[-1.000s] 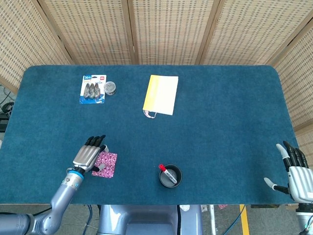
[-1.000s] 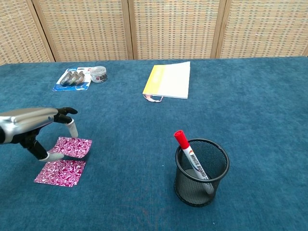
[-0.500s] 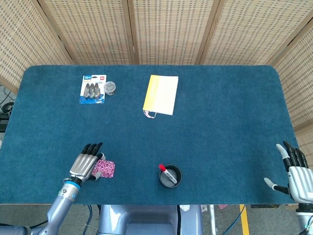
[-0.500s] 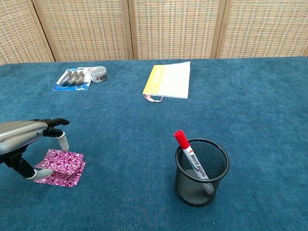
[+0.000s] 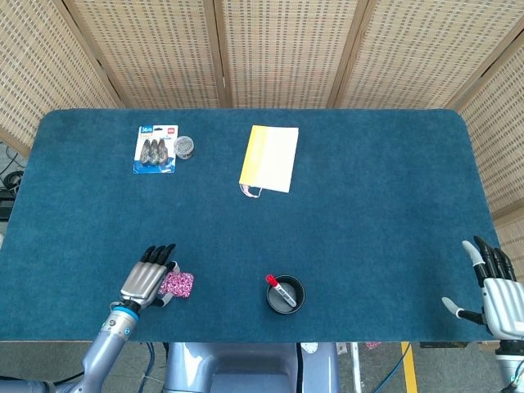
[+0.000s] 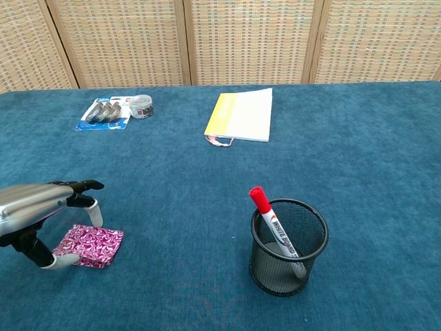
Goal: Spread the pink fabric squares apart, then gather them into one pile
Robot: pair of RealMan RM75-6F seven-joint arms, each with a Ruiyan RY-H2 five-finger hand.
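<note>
The pink patterned fabric squares [image 5: 178, 284] lie stacked as one small pile near the table's front left, also seen in the chest view as the pile [image 6: 91, 245]. My left hand [image 5: 147, 274] is just left of and partly over the pile, palm down with fingers extended. In the chest view the left hand [image 6: 43, 207] has one fingertip [image 6: 97, 218] down at the pile's far edge and its thumb by the near left corner. It grips nothing. My right hand [image 5: 494, 286] hangs off the table's front right corner, fingers spread and empty.
A black mesh cup [image 6: 289, 246] holding a red-capped marker [image 6: 274, 224] stands at front centre. A yellow-and-white booklet [image 5: 268, 158], a blue blister pack [image 5: 155, 149] and a small round tin [image 5: 186, 146] lie at the back. The blue table [image 5: 368, 213] fills both views.
My left hand drew back toward the front edge, sliding the farther pink square onto the nearer one. Two separate squares now show as one pile. The right hand stayed still.
</note>
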